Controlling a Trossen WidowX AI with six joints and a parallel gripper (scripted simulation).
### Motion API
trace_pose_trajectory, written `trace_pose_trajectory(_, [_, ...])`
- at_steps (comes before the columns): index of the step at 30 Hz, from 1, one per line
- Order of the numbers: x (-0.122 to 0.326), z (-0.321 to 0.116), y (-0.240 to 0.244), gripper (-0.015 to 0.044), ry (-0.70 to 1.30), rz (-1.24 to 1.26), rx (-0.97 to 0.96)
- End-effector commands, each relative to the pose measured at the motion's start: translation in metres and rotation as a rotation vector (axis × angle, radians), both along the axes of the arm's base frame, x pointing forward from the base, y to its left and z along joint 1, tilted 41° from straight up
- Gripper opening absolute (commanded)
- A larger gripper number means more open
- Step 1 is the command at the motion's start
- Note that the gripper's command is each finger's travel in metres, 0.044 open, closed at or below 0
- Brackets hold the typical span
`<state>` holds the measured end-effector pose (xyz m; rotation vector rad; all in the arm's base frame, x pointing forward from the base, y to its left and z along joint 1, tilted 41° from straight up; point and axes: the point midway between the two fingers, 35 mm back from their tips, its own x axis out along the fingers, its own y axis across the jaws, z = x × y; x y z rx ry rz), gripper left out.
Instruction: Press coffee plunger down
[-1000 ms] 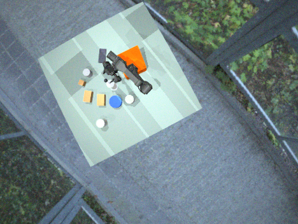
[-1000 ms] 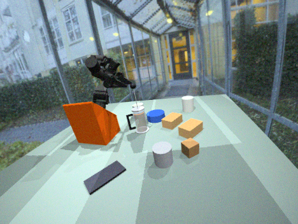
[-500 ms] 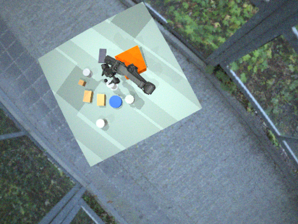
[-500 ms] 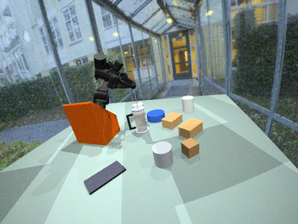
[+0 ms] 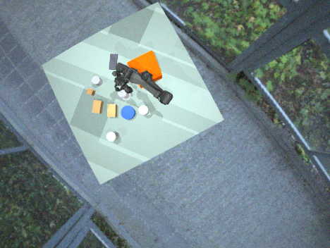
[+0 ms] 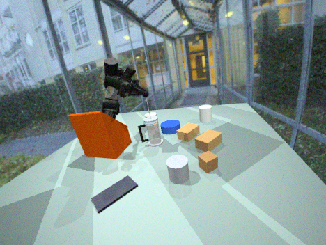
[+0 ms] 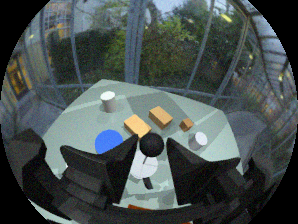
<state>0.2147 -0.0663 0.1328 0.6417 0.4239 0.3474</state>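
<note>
The coffee press (image 5: 122, 94) (image 6: 153, 133) stands upright on the table, clear-walled, with a white lid and a black handle. Its thin plunger rod rises high above the lid. The black ball knob (image 7: 151, 145) at the rod's top is between my fingertips in the wrist view. My gripper (image 6: 145, 93) (image 7: 152, 139) is partly open around the knob, with a narrow gap showing on each side. In the exterior view the fingers are level with the rod's top, well above the lid, and hide the knob.
An orange block (image 5: 146, 65) (image 6: 101, 136) stands near the press's handle side. A blue disc (image 5: 127, 113) (image 6: 171, 127) (image 7: 108, 142), several wooden blocks, white and grey cylinders (image 6: 205, 114) (image 6: 178, 170) and a dark flat slab (image 5: 113, 61) (image 6: 115, 193) lie around it.
</note>
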Motion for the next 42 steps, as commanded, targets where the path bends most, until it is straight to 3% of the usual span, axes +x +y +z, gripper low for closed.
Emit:
trace_pose_trajectory(1, [0.000, 0.000, 0.001, 0.0131, 0.000, 0.000, 0.009])
trace_pose_trajectory(42, [0.010, -0.045, 0.024, 0.0120, 0.043, 0.033, -0.001])
